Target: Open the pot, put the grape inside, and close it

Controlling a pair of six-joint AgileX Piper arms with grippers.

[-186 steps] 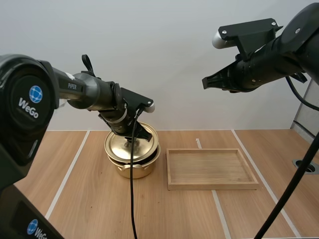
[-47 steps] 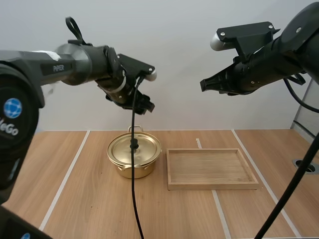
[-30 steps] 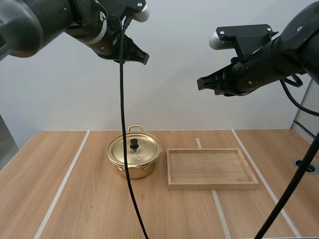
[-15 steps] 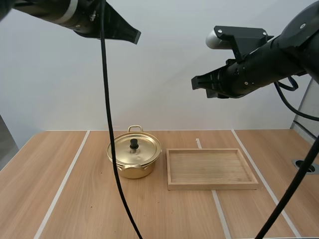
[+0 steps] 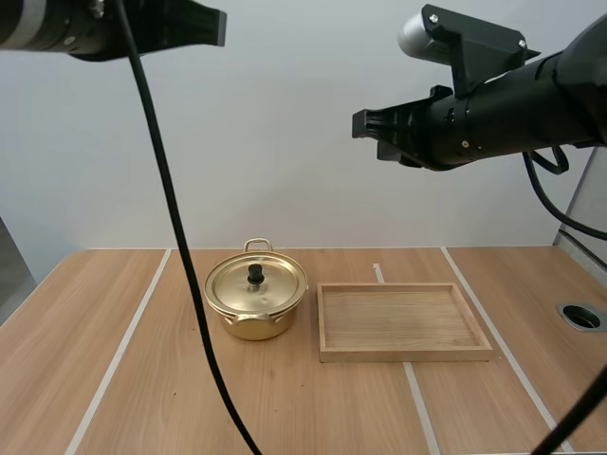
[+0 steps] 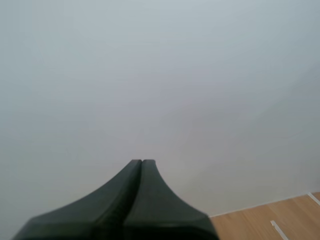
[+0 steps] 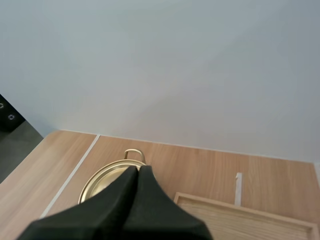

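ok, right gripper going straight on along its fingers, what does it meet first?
Nothing close: the right gripper hangs high, shut, with free air ahead. In its wrist view the tip lines up over the pot lid, but it would probably pass above that and meet the wall, though depth is unclear.

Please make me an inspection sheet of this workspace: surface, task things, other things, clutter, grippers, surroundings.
surface: wooden table with white lines, a round hole near its right edge
task things: gold pot upright, lid on
other things: wooden tray right of the pot, apart from it
clutter: nothing seen
grippers: left gripper shut, high above the table; right gripper shut, also high
surroundings: plain light wall behind the table
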